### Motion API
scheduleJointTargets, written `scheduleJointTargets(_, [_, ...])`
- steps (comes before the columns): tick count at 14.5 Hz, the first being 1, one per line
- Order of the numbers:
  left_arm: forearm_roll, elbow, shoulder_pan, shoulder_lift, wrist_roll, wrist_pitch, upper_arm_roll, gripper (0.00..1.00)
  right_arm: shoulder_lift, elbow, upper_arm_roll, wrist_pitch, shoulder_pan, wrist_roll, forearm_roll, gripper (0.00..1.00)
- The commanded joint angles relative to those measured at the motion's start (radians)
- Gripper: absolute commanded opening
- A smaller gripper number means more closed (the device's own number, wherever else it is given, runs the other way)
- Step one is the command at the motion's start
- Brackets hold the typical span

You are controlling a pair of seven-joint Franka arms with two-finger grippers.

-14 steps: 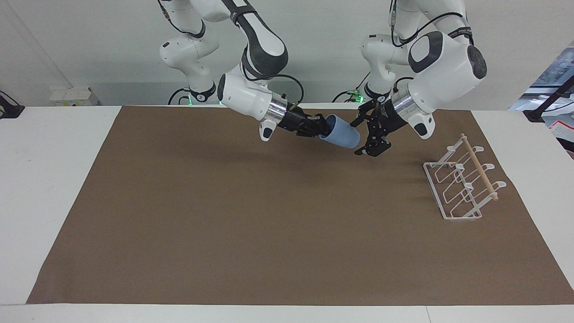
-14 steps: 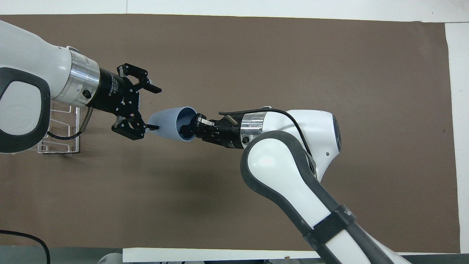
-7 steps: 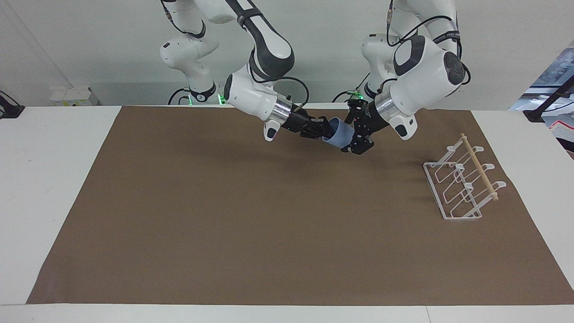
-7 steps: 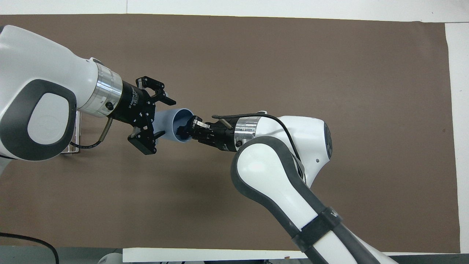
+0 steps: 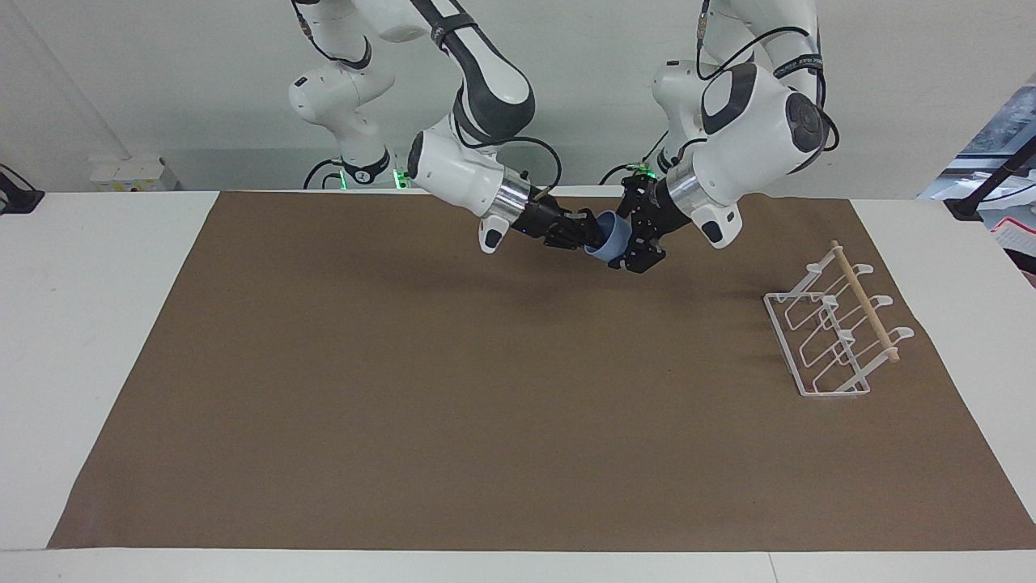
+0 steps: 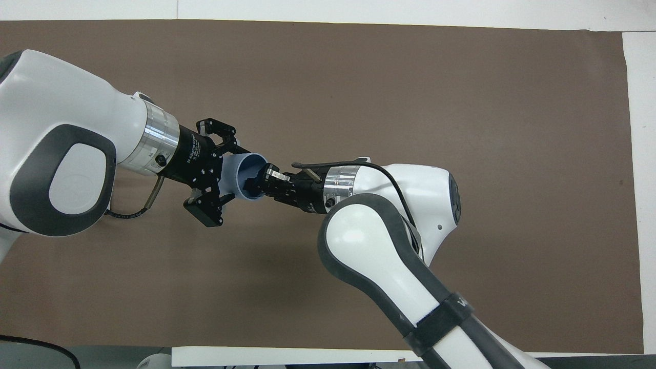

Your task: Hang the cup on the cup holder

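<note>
The light-blue cup (image 5: 615, 236) is in the air over the mat's robot-side middle, lying on its side. My right gripper (image 5: 588, 233) is shut on its rim, with one finger inside the mouth, as the overhead view (image 6: 259, 183) shows. My left gripper (image 5: 634, 240) is open, and its fingers straddle the cup's (image 6: 236, 173) base end from either side in the overhead view (image 6: 228, 177). The white wire cup holder (image 5: 834, 334) with its wooden dowel stands on the mat toward the left arm's end. In the overhead view it is hidden under the left arm.
A brown paper mat (image 5: 453, 389) covers most of the white table (image 5: 89, 324). Nothing else stands on the mat.
My left gripper has moved in from beside the cup's base until its open fingers surround the cup. My right gripper and the cup have drifted slightly toward the left arm.
</note>
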Motion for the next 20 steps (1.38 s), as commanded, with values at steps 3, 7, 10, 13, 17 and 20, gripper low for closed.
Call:
scheduleJointTargets(3, [0.002, -0.117, -0.027, -0.037, 0.018, 0.003, 0.008, 1.0, 0.0, 0.082, 0.006, -0.002, -0.011, 0.027, 0.045, 0.23])
scheduleJointTargets(7, [0.024, -0.129, -0.023, -0.047, 0.069, 0.01, 0.008, 0.92, 0.0, 0.084, 0.006, -0.002, -0.012, 0.027, 0.043, 0.23])
scheduleJointTargets(10, [0.08, -0.124, -0.031, -0.043, 0.121, 0.029, 0.006, 0.0, 0.0, 0.084, 0.006, -0.002, -0.014, 0.027, 0.043, 0.24])
scheduleJointTargets(13, [0.097, -0.082, 0.002, -0.03, 0.103, 0.0, 0.011, 0.0, -0.004, 0.082, 0.0, 0.025, -0.022, 0.018, 0.028, 0.99])
scheduleJointTargets(17, [0.307, -0.025, 0.043, -0.014, 0.037, -0.037, 0.011, 0.0, -0.055, 0.067, -0.006, 0.07, -0.113, 0.015, -0.091, 1.0])
scheduleJointTargets(20, [0.686, -0.019, 0.04, -0.01, 0.018, -0.09, 0.011, 0.0, -0.073, 0.071, -0.001, -0.008, -0.276, -0.002, -0.482, 1.0])
